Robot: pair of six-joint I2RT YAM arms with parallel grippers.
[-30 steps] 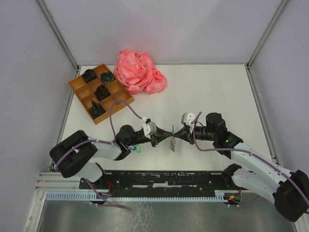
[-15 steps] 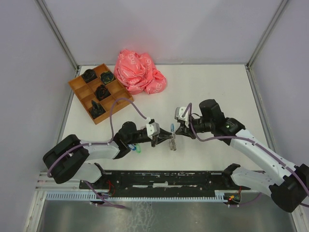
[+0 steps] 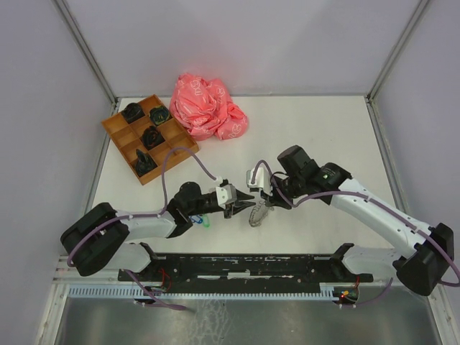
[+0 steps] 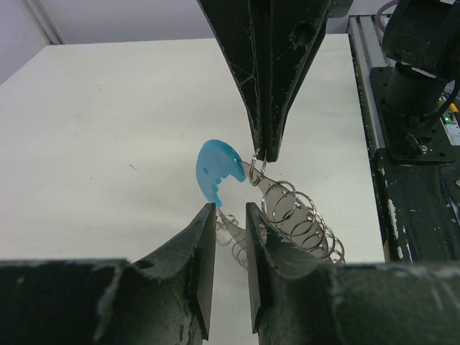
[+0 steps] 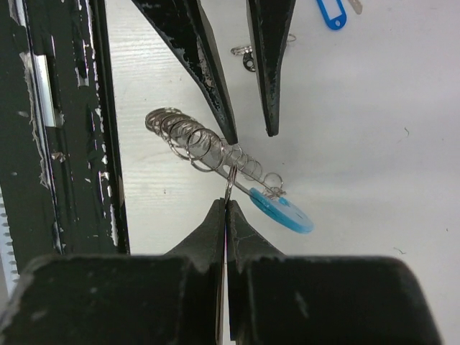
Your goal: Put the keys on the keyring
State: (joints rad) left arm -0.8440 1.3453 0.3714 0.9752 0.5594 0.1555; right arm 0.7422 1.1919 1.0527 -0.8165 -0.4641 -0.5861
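Observation:
The keyring [image 5: 188, 135] is a chain of silvery rings with a light blue flat piece [image 5: 282, 208]; it hangs low over the table [image 3: 255, 215]. My right gripper [image 5: 227, 203] is shut on one of its rings. It also shows in the left wrist view, coming from above [image 4: 260, 152]. My left gripper [image 4: 230, 215] is open with a narrow gap, its tips at the chain [image 4: 298, 215] beside the blue piece [image 4: 215, 169]. A key with a blue tag [image 5: 330, 13] and small loose rings [image 5: 246, 52] lie behind it. Blue and green tags [image 3: 203, 221] show under the left arm.
A wooden compartment tray [image 3: 118, 131] with black objects sits at the back left. A crumpled pink bag [image 3: 207, 106] lies at the back centre. The black base rail [image 3: 251, 262] runs along the near edge, close to the keyring.
My right arm has turned its gripper, which stays at the keyring. My left gripper has opened slightly. The keyring now hangs tilted between them.

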